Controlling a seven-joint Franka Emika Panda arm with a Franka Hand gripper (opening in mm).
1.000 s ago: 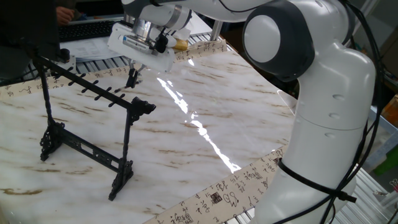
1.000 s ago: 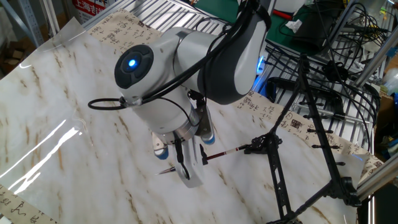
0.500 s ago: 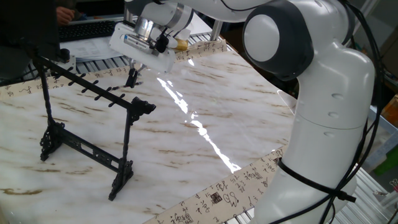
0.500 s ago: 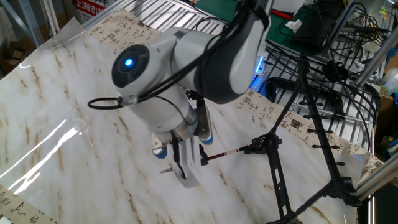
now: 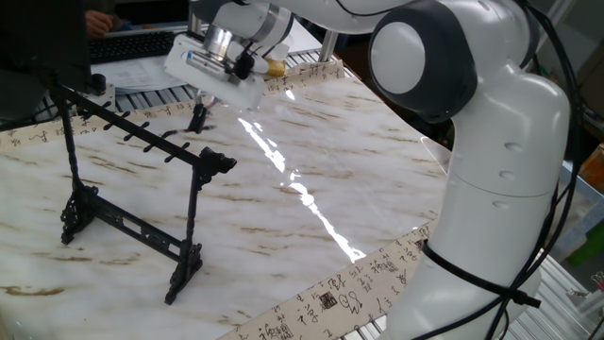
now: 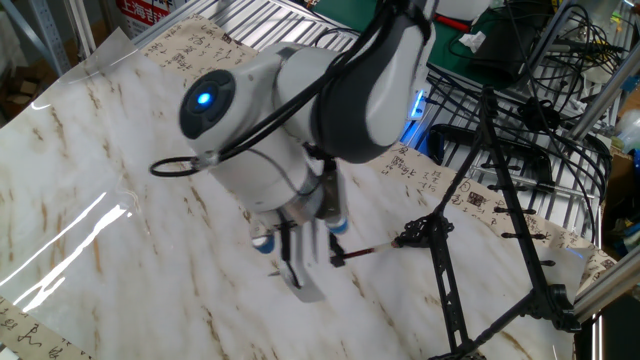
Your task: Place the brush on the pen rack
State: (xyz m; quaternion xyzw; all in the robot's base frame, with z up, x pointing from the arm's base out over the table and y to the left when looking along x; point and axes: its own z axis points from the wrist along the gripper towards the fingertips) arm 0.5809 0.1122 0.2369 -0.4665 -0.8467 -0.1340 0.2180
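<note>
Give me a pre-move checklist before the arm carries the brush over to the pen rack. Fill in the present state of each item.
1. Brush located: ok. It runs roughly level beside the gripper, its far end near a rack foot.
2. Gripper at the brush: ok. Its fingers reach down to the brush shaft in the other fixed view.
3. Firm grasp: cannot tell. The contact point is motion-blurred, and whether the brush is off the marble table is unclear.
4. Pen rack upright: ok. Both feet rest on the table.
5. Top bar pegs free: ok. Nothing hangs on them.
6. Brush loop visible for hanging: cannot tell, too small.
</note>
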